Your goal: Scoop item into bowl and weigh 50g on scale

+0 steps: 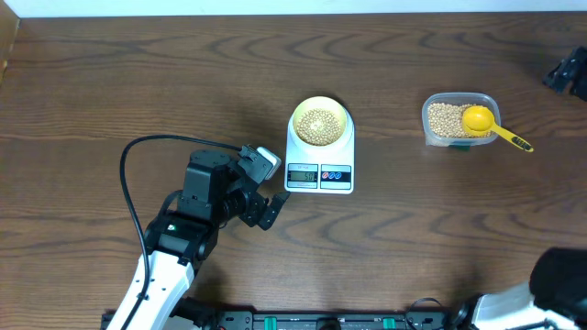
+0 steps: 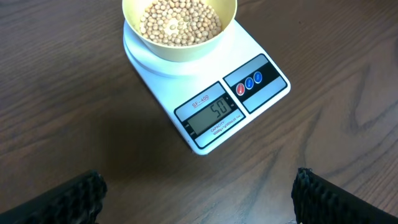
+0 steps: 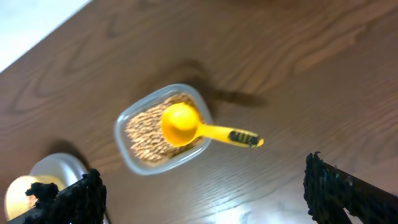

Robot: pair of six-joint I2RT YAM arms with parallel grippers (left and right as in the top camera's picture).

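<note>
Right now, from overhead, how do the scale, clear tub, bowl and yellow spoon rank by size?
Largest to smallest:
scale
clear tub
bowl
yellow spoon
None look close enough to tie.

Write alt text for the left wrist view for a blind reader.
A pale-yellow bowl of tan beans sits on a white kitchen scale whose display reads 50. The open left gripper's dark fingertips frame the bottom corners over a wooden table.

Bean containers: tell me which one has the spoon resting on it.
The clear plastic tub, right of the scale: the yellow measuring spoon rests on it. The pale-yellow bowl on the scale holds only beans.
</note>
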